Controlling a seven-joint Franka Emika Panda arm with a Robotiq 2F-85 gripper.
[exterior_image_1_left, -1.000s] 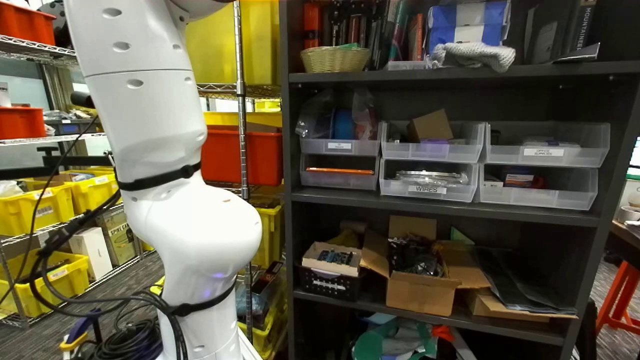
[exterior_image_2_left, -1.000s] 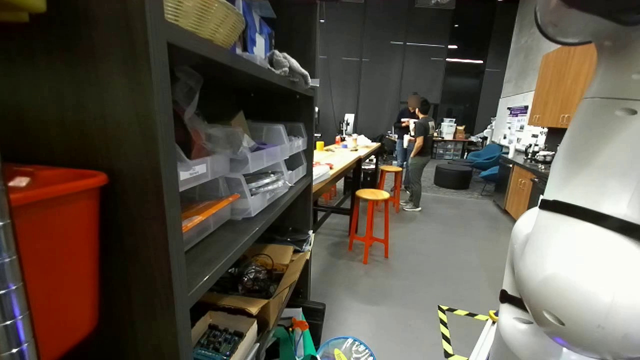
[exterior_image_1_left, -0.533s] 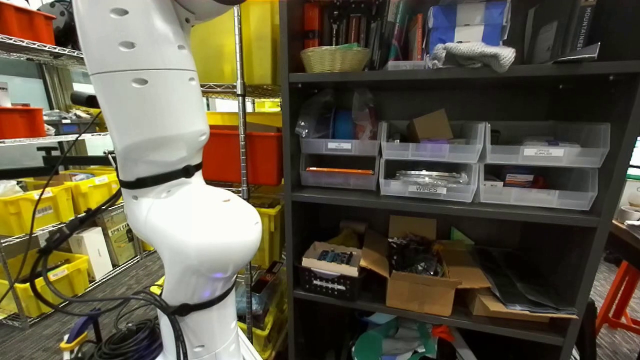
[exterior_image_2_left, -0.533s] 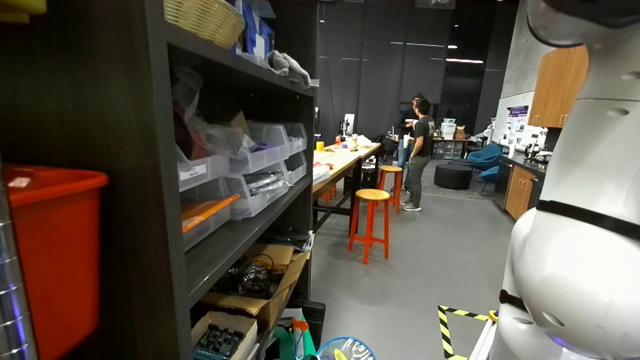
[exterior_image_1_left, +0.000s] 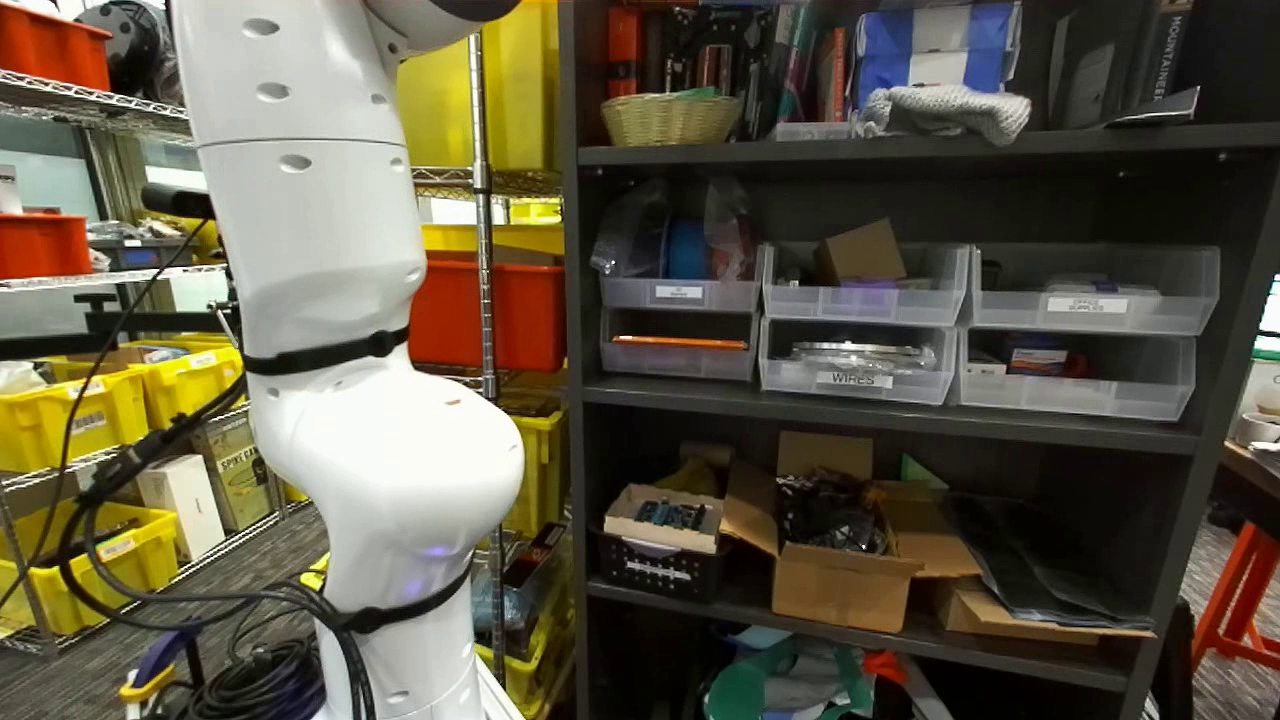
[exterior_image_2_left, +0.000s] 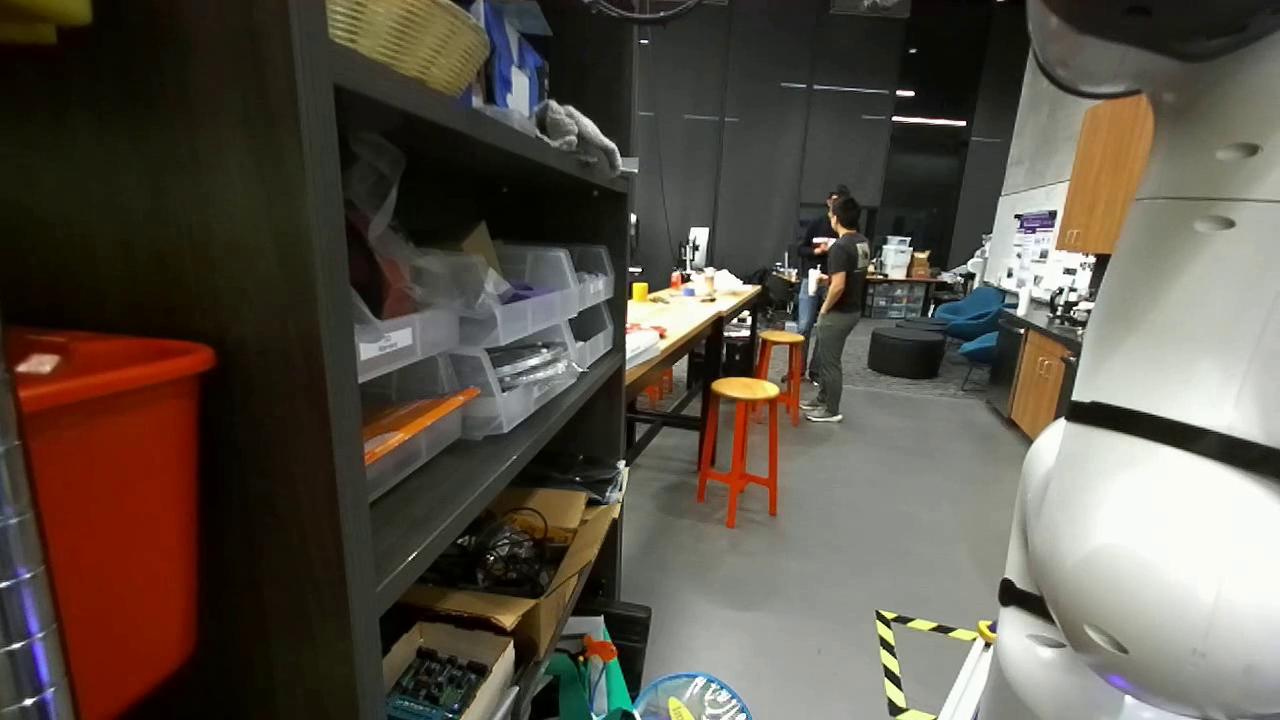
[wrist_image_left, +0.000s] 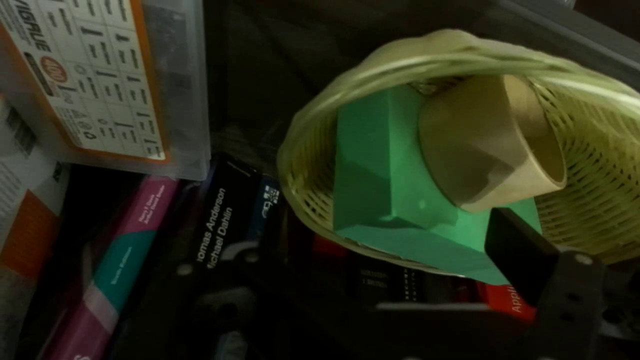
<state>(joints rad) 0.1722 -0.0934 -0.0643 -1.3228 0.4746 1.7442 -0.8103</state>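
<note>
Standing wide apart, the fingers (wrist_image_left: 522, 255) are seen with nothing held. Ahead of them, inside the wicker basket (wrist_image_left: 587, 205), a hollow tan cylinder (wrist_image_left: 470, 145) is noted on or against a green box (wrist_image_left: 362, 155), off toward the finger at the wrist view's right; its axis is judged roughly parallel to the finger-to-finger line. Contact cannot be told.

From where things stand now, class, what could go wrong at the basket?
The basket sits at the front shelf edge; a bump might tip it off. The tan hollow cylinder inside is tilted and could roll. The open end effector, overlapping the green object in the wrist view, might snag it.
</note>
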